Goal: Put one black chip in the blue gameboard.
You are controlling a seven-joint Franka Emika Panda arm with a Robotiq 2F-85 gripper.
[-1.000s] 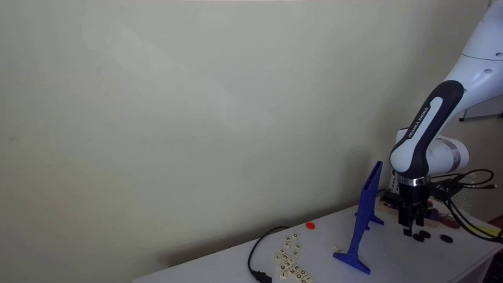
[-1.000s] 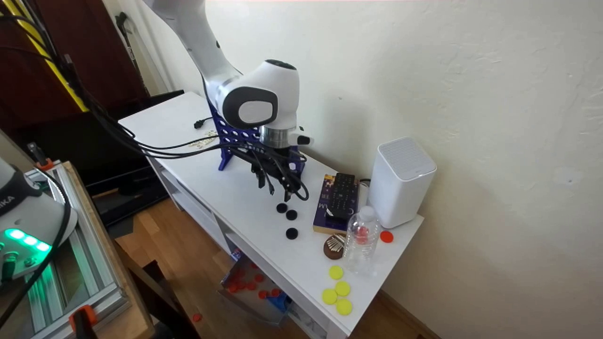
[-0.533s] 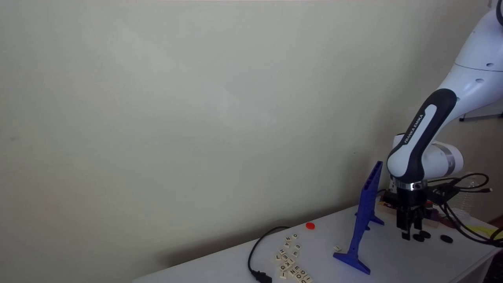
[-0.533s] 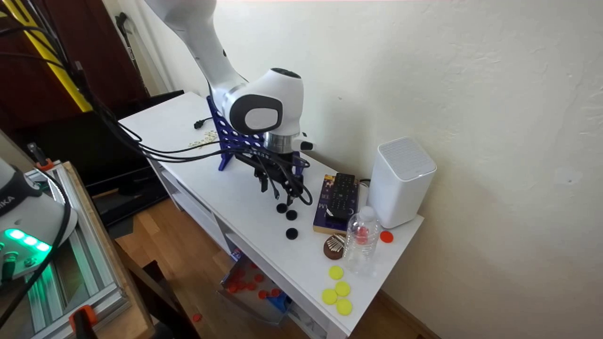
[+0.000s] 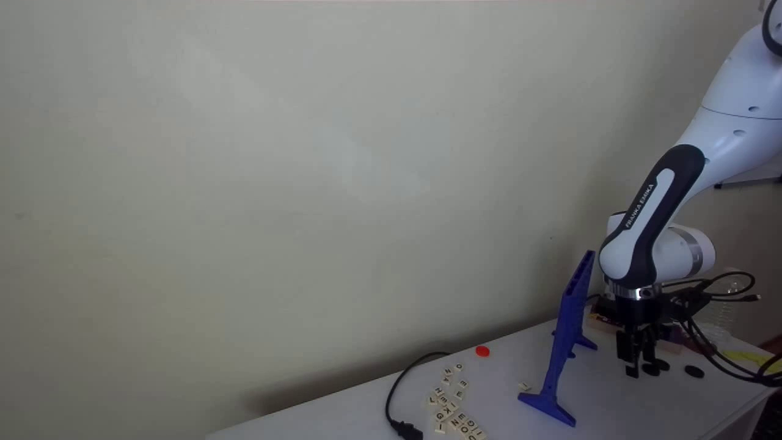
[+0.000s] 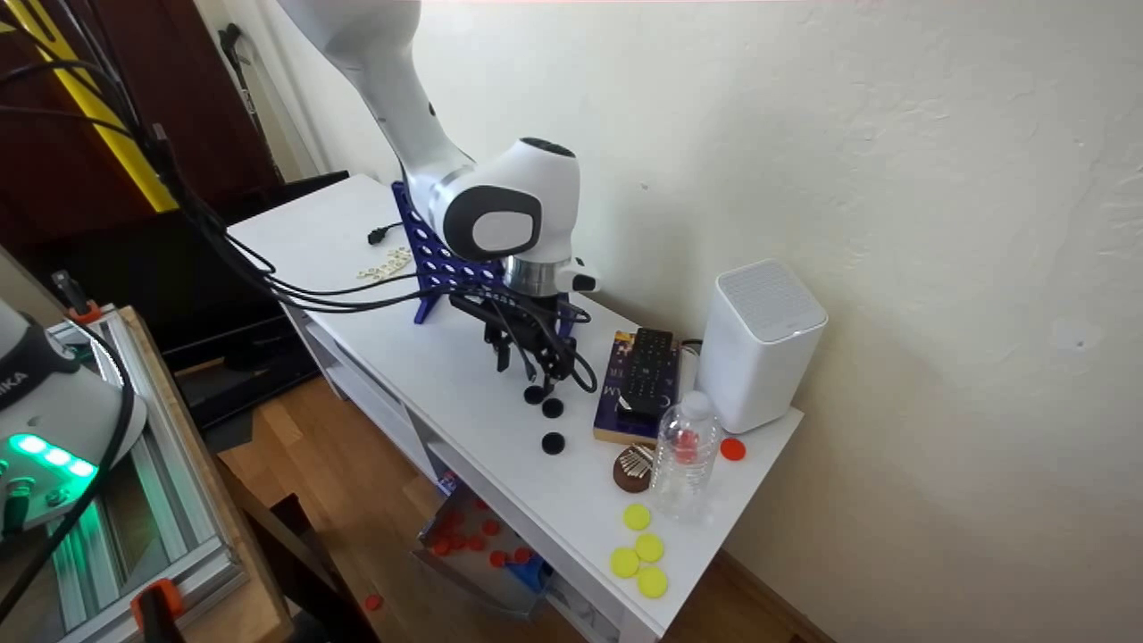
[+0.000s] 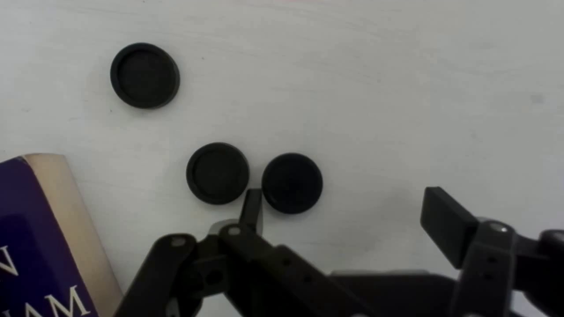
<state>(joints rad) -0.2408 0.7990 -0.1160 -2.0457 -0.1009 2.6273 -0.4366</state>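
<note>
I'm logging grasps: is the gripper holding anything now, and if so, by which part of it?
Nothing is held: the gripper is open, and the three black chips lie on the table.

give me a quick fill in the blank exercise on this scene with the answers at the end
The wrist view shows ____ black chips on the table.
The gripper is ____, not shut.
The gameboard standing on the table is ____ in colour.
In an exterior view, the black remote lies on top of a ____.

Missing words: three; open; blue; book.
</note>
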